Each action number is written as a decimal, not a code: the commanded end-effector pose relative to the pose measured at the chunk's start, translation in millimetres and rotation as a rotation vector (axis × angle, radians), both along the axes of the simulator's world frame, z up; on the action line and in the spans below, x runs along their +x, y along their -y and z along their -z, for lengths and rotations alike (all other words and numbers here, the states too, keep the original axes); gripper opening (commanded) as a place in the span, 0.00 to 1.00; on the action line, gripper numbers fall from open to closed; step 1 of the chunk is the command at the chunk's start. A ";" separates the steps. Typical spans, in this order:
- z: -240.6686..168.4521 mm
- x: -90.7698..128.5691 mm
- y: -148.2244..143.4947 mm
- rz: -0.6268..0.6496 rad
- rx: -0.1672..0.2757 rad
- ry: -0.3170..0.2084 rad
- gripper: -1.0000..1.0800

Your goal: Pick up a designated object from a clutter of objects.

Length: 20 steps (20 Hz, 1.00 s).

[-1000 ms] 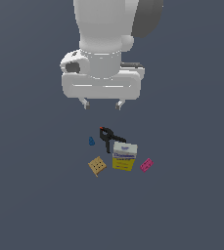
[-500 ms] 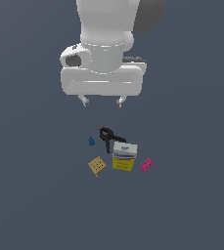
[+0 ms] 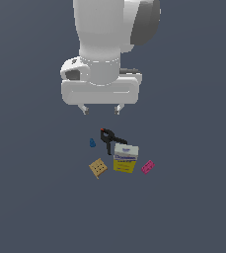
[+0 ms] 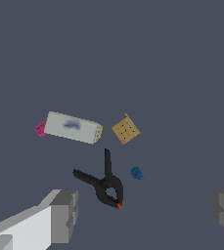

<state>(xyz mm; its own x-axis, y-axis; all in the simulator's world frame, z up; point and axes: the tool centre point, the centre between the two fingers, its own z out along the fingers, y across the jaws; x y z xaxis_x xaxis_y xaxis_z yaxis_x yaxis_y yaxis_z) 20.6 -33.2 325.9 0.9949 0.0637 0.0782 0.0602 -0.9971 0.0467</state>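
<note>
The tiny blue cone-shaped piece [image 3: 92, 143] lies on the grey floor at the exterior view's left of the group, next to the black clamp [image 3: 108, 138]; it also shows in the wrist view [image 4: 136, 173]. My gripper [image 3: 101, 109] hangs open and empty well above the group, fingers spread wide. In the wrist view its fingers [image 4: 59, 215] frame the clamp [image 4: 103, 181] and the blue piece. The white-yellow-blue box [image 3: 126, 158], the tan holed square [image 3: 98, 168] and the pink brick [image 3: 147, 167] lie just beyond.
The objects rest on a plain dark grey surface [image 3: 35, 197]. In the wrist view the box [image 4: 73, 127] partly covers the pink brick [image 4: 39, 129], and the tan square [image 4: 125, 130] lies beside it.
The arm and gripper have shifted slightly down and towards the exterior view's left. The objects have not moved.
</note>
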 end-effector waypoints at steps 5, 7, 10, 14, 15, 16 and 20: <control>49.8 -3.0 15.0 -0.035 0.011 -0.019 0.96; 70.5 -5.9 21.4 -0.049 0.015 -0.026 0.96; 105.6 -13.3 32.4 -0.072 0.022 -0.038 0.96; 151.6 -27.8 47.3 -0.101 0.029 -0.054 0.96; 161.5 -31.8 50.5 -0.108 0.030 -0.057 0.96; 170.6 -35.7 53.5 -0.113 0.031 -0.060 0.96; 200.5 -50.3 63.3 -0.132 0.034 -0.071 0.96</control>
<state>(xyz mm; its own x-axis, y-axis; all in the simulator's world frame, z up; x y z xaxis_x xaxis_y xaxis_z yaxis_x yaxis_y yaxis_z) -24.3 -93.0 136.2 0.9826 0.1850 0.0144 0.1849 -0.9827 0.0054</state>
